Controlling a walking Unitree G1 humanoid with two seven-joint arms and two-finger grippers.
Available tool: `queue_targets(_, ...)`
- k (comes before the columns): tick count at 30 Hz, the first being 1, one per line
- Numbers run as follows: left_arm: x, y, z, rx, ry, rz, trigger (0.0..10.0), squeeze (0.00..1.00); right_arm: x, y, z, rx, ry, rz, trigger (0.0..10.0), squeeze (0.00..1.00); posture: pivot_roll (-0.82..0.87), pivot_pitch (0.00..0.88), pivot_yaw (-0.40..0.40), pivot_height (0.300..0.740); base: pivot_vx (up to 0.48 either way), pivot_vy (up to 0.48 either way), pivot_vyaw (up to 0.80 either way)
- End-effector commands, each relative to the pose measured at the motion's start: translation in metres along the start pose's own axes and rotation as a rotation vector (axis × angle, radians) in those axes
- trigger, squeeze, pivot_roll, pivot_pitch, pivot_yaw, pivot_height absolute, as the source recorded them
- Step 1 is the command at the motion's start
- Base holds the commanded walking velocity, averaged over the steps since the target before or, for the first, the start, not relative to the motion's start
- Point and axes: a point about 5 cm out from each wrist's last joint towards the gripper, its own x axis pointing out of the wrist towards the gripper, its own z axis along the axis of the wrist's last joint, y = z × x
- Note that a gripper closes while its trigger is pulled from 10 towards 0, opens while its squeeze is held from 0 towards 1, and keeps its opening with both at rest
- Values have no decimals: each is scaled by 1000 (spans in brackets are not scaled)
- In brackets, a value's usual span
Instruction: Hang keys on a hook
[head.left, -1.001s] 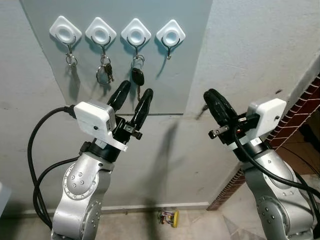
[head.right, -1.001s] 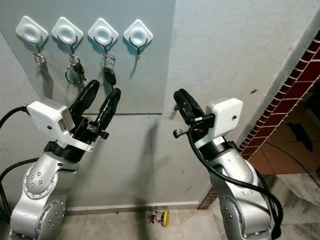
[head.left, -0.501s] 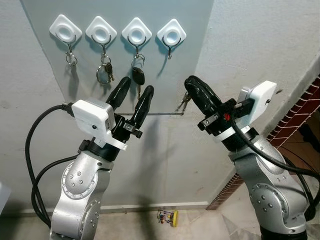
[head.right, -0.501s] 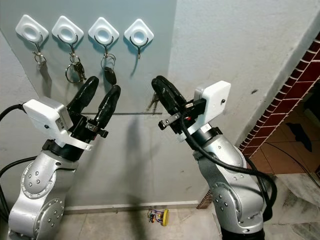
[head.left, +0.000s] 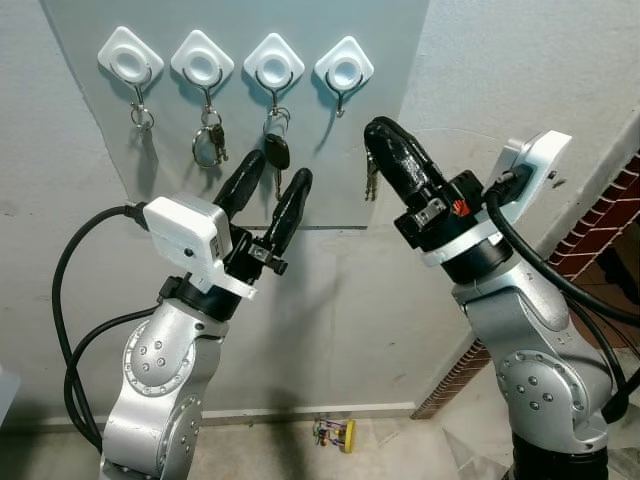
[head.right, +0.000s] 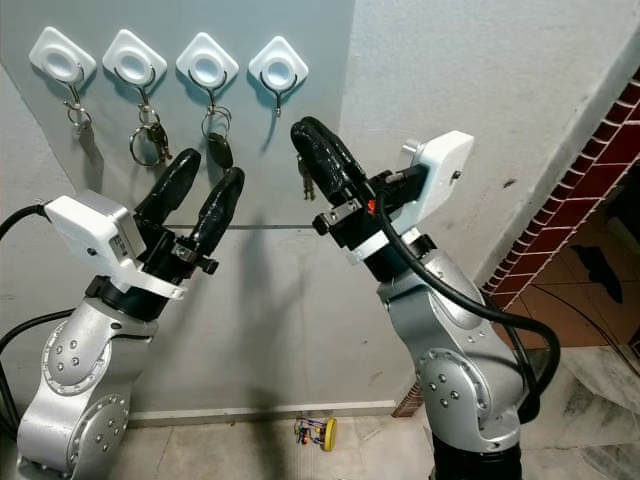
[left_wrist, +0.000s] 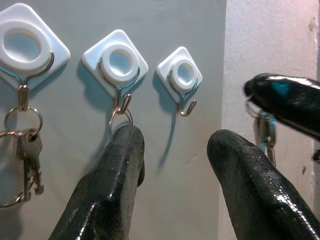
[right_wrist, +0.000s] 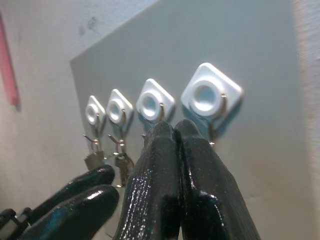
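Four white diamond hooks sit in a row on a grey wall panel (head.left: 390, 120). Key rings hang from the three on the left, among them a black-headed key (head.left: 276, 153). The rightmost hook (head.left: 343, 68) is bare. My right gripper (head.left: 378, 131) is shut on a small bunch of keys (head.left: 371, 182) that dangles just below and to the right of that bare hook. In the right wrist view its fingers (right_wrist: 175, 190) are pressed together under the hook (right_wrist: 211, 95). My left gripper (head.left: 278, 170) stands open below the third hook (head.left: 273, 62), holding nothing.
A red brick wall edge (head.left: 590, 240) runs down at the right. On the floor by the skirting lies a small colourful object (head.left: 338, 435). A black cable (head.left: 70, 300) loops beside my left arm. The pale wall stands close ahead.
My right gripper has swung left and upward with the keys, from beside the panel to just under the rightmost hook. The left arm has barely moved.
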Motion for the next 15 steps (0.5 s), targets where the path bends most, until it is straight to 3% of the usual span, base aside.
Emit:
queue_targets(1, 1, -3, 5, 5, -23, -13, 10000, 0, 5, 3, -1, -1, 0, 31, 10000, 0, -40, 118, -51, 740, 0, 0, 0)
queue_targets(7, 1, -2, 6, 8, -24, -4, 10000, 0, 11, 8, -14, 13, 44, 76, 10000, 0, -33, 122, -53, 740, 0, 0, 0)
queue_targets(15, 1, -3, 6, 7, -25, 3, 10000, 0, 18, 3, -18, 8, 14, 50, 10000, 0, -31, 128, -57, 740, 0, 0, 0)
